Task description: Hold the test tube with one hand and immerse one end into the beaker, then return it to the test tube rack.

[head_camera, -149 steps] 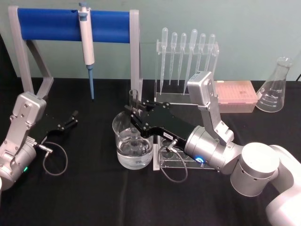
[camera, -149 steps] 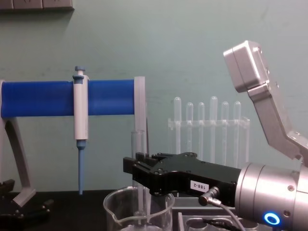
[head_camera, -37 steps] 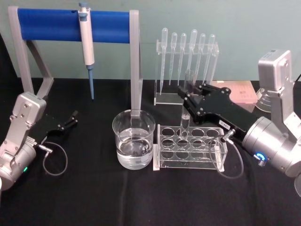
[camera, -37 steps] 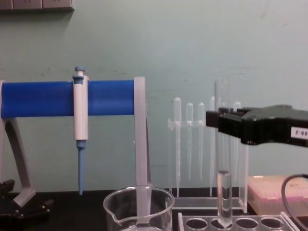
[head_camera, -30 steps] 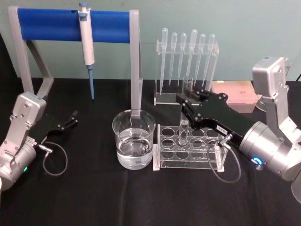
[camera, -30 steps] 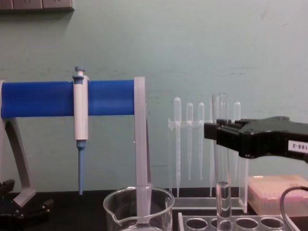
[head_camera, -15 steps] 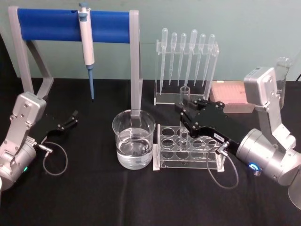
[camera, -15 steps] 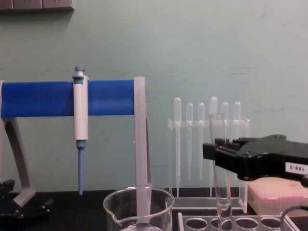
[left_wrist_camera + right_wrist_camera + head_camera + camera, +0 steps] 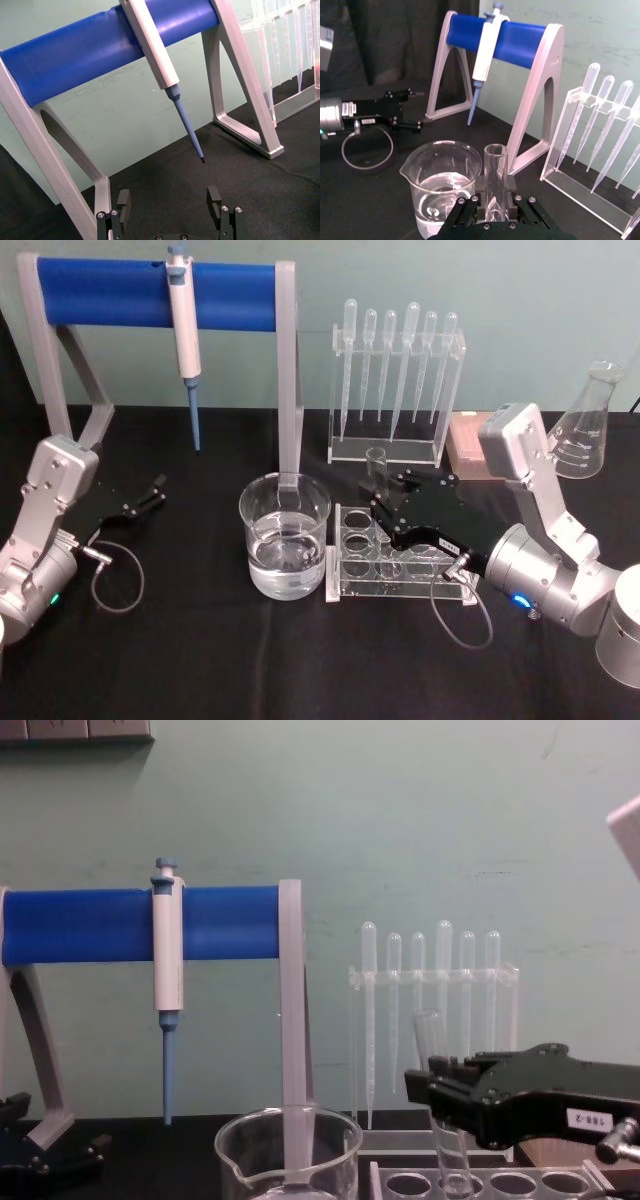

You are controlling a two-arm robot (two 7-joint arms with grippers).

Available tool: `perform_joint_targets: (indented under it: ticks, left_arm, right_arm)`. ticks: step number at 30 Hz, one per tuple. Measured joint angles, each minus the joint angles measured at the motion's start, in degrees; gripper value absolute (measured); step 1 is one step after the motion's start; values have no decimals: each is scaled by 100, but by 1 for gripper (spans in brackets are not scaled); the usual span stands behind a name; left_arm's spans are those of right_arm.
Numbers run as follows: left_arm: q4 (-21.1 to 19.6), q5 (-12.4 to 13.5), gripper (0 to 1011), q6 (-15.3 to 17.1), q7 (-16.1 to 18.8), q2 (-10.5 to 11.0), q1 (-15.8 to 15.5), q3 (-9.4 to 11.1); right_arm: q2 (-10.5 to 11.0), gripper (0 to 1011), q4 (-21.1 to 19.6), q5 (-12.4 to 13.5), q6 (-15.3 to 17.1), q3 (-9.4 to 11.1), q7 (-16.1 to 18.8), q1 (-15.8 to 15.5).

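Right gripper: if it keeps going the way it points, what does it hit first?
Probably the beaker: the right gripper, shut on the test tube, points at it. Depth unclear.

Black cloth covers the tabletop (image 9: 200, 660). A royal-blue bar (image 9: 150, 292) on a grey stand carries a white-and-blue micropipette (image 9: 184, 330). Clear glass: test tube (image 9: 377, 475), beaker (image 9: 284, 540). Black right claw (image 9: 385, 512), silver wrist, blue ring light.

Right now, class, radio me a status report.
Right pincer shut on test tube, lowering it into rack. Left pincer open, parked. Beaker clear of tube.
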Motion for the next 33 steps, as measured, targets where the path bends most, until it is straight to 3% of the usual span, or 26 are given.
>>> perform_joint_targets:
  ticks: [9, 19, 24, 26, 33]
  left_arm:
    - [0, 0, 1000, 0, 0, 0, 0, 0]
    - [0, 0, 1000, 0, 0, 0, 0, 0]
    - [0, 0, 1000, 0, 0, 0, 0, 0]
    - [0, 0, 1000, 0, 0, 0, 0, 0]
    - [0, 0, 1000, 0, 0, 0, 0, 0]
  right_arm:
    - [-26, 255, 85, -191, 177, -94, 53, 99]
    - [-8, 573, -91, -235, 308, -7, 27, -63]
    - [163, 734, -577, -161, 429, 230, -124, -497]
    - [305, 812, -927, -99, 461, 444, -216, -848]
    - [480, 978, -1382, -102, 380, 1032, -593, -1519]
